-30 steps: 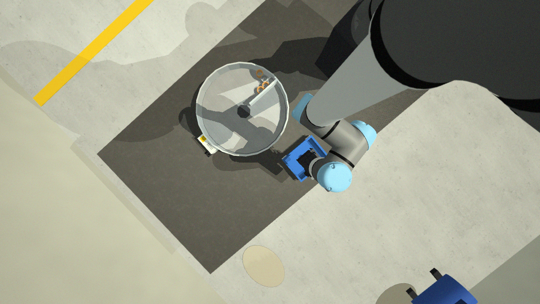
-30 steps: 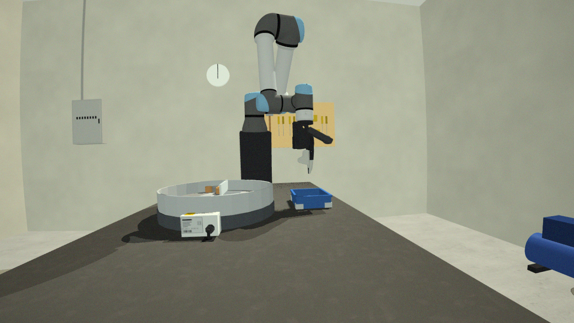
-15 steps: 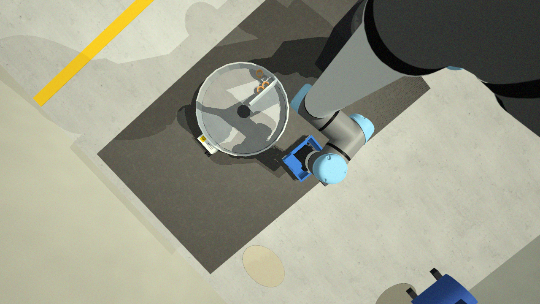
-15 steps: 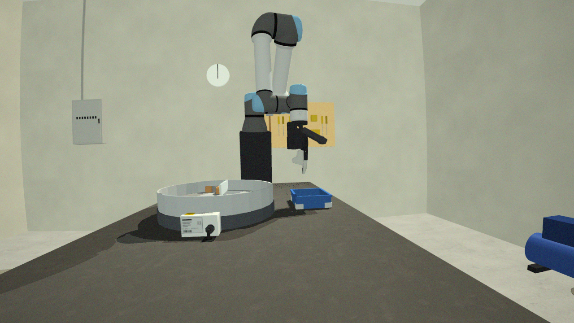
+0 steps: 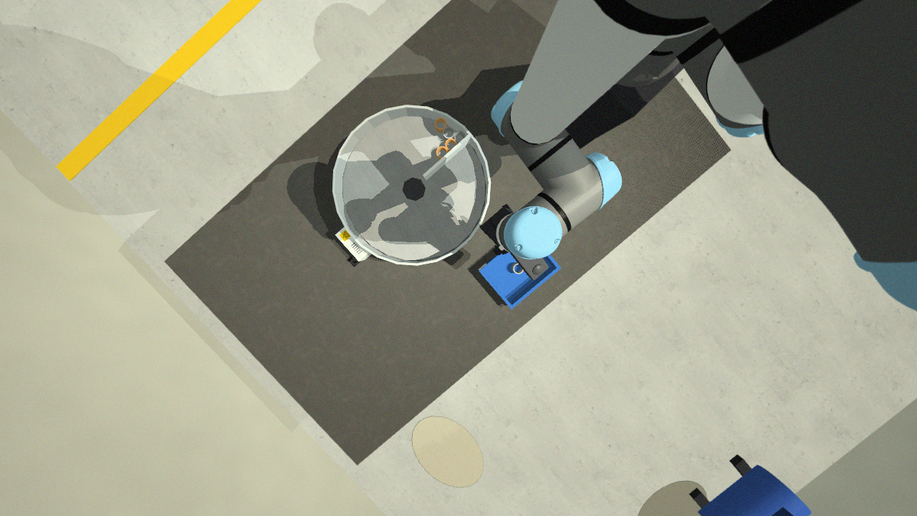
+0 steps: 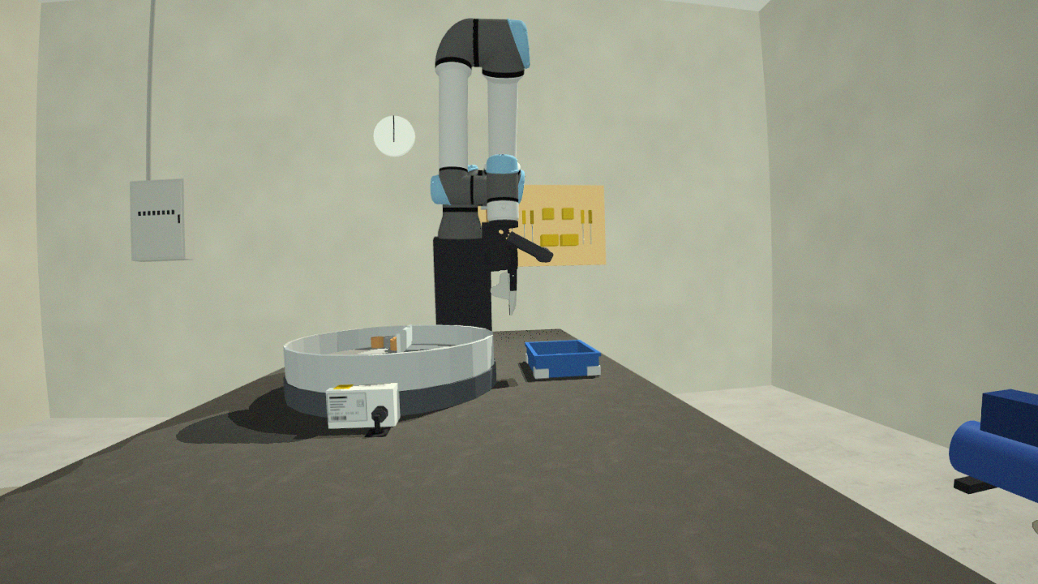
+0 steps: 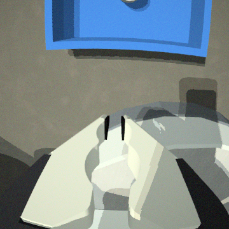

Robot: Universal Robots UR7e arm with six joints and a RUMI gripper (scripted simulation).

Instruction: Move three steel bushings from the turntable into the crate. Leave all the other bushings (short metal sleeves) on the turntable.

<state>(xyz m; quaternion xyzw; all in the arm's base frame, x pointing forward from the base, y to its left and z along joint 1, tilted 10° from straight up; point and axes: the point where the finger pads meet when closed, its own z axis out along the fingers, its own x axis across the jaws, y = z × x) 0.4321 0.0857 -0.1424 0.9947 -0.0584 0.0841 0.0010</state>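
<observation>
At centre, a dark tabletop point(image 5: 320, 333) point(image 6: 508, 472) point(image 7: 32, 95); pale wall point(image 6: 653, 109) behind. From above, crate point(image 5: 501, 280) point(image 6: 562, 362) point(image 7: 127, 46) long axis: 2-to-8 o'clock. Gripper point(image 5: 496, 223) point(image 6: 512, 312) point(image 7: 115, 117) closed, holding nothing.

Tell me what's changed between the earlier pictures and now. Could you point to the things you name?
The end effector point(image 5: 497, 223) point(image 6: 512, 311) point(image 7: 115, 117) has moved toward the turntable point(image 5: 372, 183) point(image 6: 384, 370) point(image 7: 191, 127), up and left in the top view. It's shut on nothing now; no grasp or release shows. The turntable, the bushings visible on it and the crate point(image 5: 503, 282) point(image 6: 562, 364) point(image 7: 127, 45) stayed put.
</observation>
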